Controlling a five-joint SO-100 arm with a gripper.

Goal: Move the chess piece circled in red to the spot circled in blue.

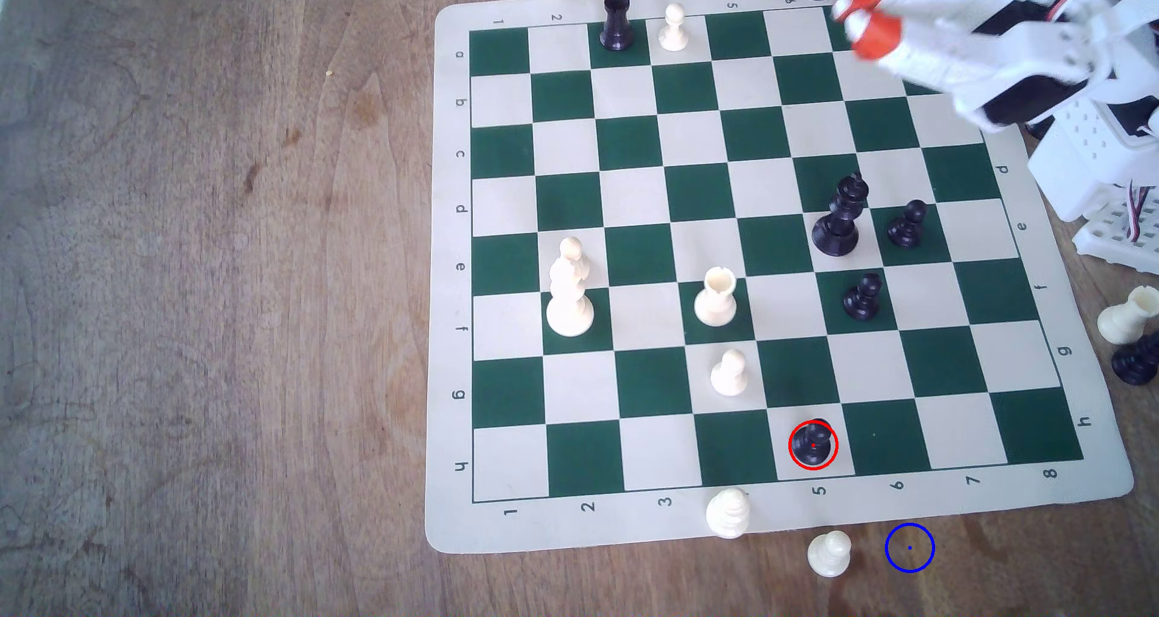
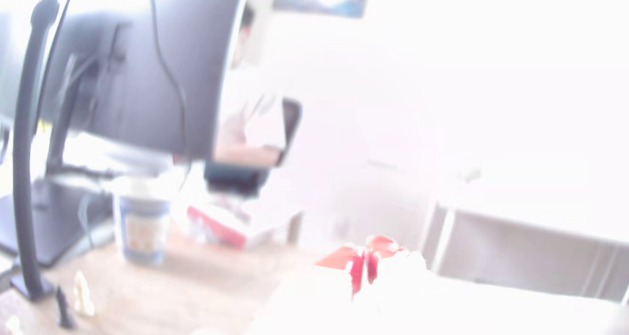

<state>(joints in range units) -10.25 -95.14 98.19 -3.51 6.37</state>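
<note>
End effector (image 1: 862, 18), tips pressed together & empty, hangs over board's far corner, well apart from pawn (image 1: 813, 444) on h5.

The wrist view was blurred and washed out by glare. The gripper's (image 2: 366, 265) red-tipped fingers (image 2: 377, 250) sat nearly together above a wooden table (image 2: 190, 287), on which stood a pale cup (image 2: 141, 222), two small chess pieces (image 2: 83, 292) and a dark monitor (image 2: 143, 76). A person (image 2: 252, 117) sat behind the monitor.
</note>
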